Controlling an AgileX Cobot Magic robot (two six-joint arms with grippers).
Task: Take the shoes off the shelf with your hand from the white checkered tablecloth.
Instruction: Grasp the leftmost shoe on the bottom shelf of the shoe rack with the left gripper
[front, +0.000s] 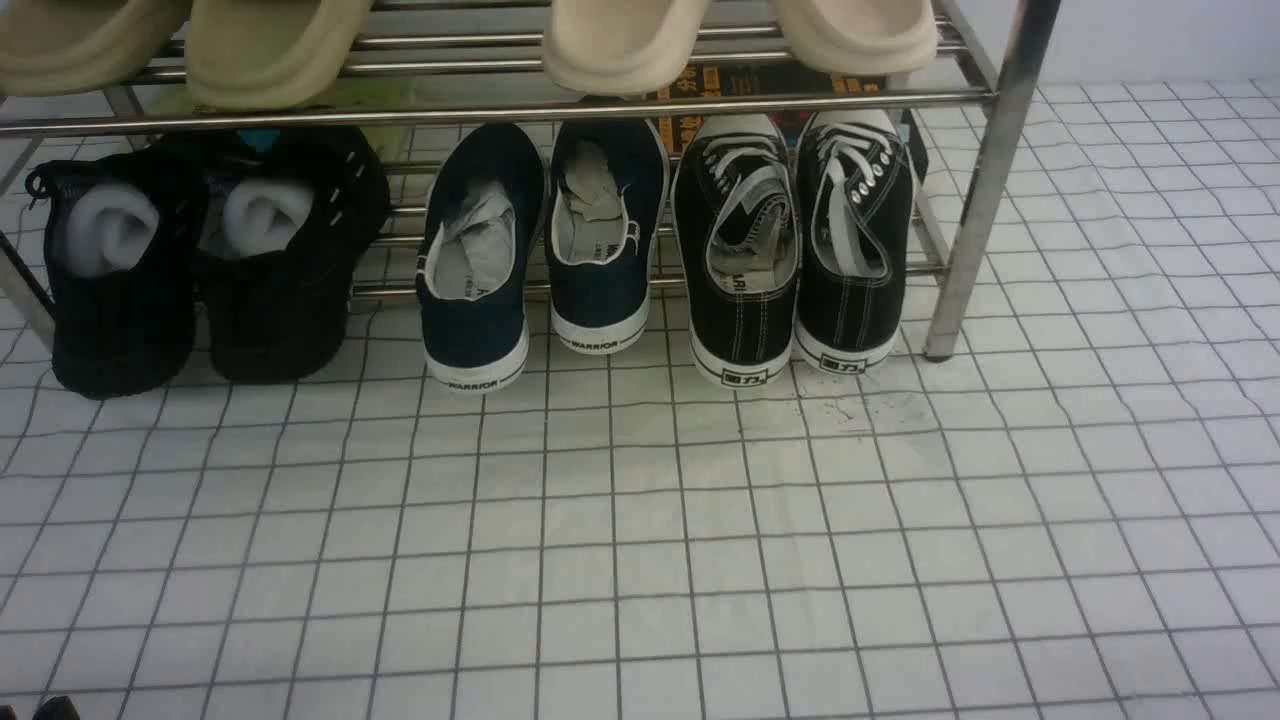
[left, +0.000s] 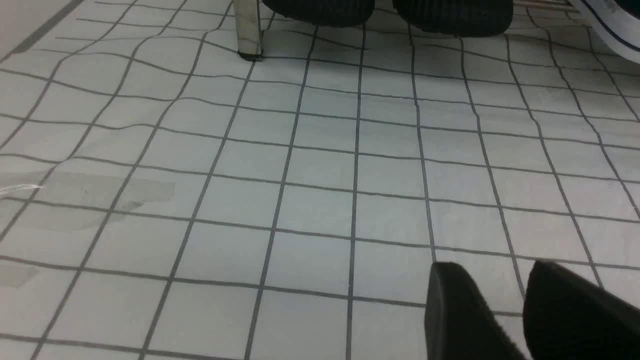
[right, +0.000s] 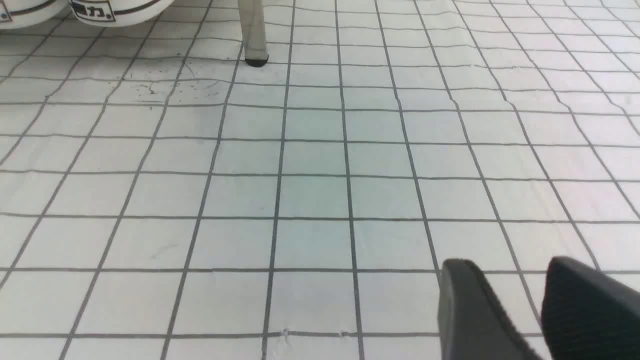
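Shoes: the black knit shoes (front: 120, 320) are sitting side by side at the left end of the shelf's bottom tier, heels towards me and pale stuffing showing.
Shelf: the chrome shelf (front: 985, 200) is standing on the cloth, and one of its rails is running low over the shoes' openings.
Neighbours: the navy pair (front: 475, 320) is standing just beside my target. The black canvas pair (front: 745, 310) is further right, and the beige slippers (front: 620, 40) are lying on the tier above.
Cloth: the white checkered tablecloth (front: 640, 560) is lying slightly wrinkled in front of the shelf.
Left gripper: my left gripper (left: 492, 270) is hovering low over the cloth, well short of the soles. Its jaws are standing apart and holding nothing.
Right gripper: my right gripper (right: 510, 265) is waiting over the cloth well short of the canvas heels and to their right, likewise parted and empty.
Stage: I am judging that the reach has not yet got to the shoes.
Risk, rail: lifting too early could be catching a shoe under the low rail and rocking the whole shelf.
Risk, leg: the shelf's left leg (left: 248, 30) is standing just beside the outer shoe, so a wide approach could be striking it.
Risk, grip: soft knit may be collapsing and slipping if I am pinching only the collar.
Risk, neighbour: drifting right could be nudging the navy shoe.
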